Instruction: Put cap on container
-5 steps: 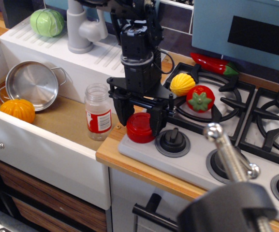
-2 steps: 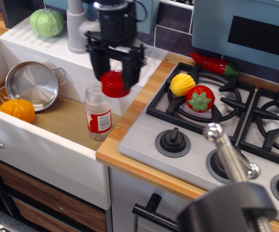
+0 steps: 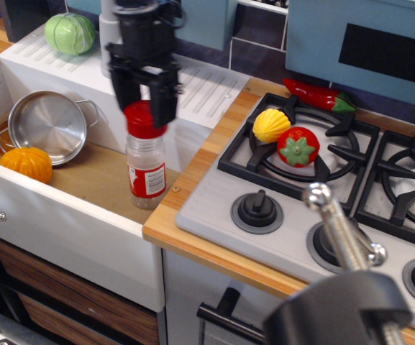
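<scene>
The container (image 3: pixel 147 172) is a small clear jar with a red and white label, standing upright in the sink basin near its right wall. The red cap (image 3: pixel 143 119) is right at the jar's mouth, held between the black fingers of my gripper (image 3: pixel 143 100), which comes down from above and is shut on it. I cannot tell whether the cap rests on the rim or hovers just above it.
A steel pot (image 3: pixel 45 126) and an orange pumpkin (image 3: pixel 26 163) lie in the basin to the left. A green cabbage (image 3: pixel 70 34) and grey faucet (image 3: pixel 111 43) are behind. A toy tomato (image 3: pixel 298 146), yellow toy (image 3: pixel 270 126) and red chili (image 3: pixel 315 93) are on the stove.
My gripper lifted the cap off the stove's front edge, carried it left over the basin, and lowered it onto the jar's mouth.
</scene>
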`<action>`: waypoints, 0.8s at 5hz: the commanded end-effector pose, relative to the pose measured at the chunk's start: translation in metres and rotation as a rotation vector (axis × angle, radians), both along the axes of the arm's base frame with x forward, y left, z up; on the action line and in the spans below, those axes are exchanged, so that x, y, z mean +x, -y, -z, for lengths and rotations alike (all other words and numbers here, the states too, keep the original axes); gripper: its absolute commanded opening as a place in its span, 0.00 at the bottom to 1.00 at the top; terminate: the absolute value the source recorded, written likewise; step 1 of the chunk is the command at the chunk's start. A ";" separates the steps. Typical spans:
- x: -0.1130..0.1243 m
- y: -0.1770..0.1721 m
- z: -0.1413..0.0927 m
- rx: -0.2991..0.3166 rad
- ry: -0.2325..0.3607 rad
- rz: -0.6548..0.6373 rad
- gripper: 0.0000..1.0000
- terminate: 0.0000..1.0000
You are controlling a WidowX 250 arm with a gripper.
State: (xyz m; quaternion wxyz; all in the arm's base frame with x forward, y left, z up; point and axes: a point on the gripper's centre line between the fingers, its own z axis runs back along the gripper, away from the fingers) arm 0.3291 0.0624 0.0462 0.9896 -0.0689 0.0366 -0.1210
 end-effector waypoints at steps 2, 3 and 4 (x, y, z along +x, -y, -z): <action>0.035 -0.028 0.011 0.038 0.101 0.074 0.00 0.00; 0.030 -0.023 0.018 0.047 0.091 0.074 0.00 0.00; 0.026 -0.022 0.025 0.043 0.100 0.086 0.00 0.00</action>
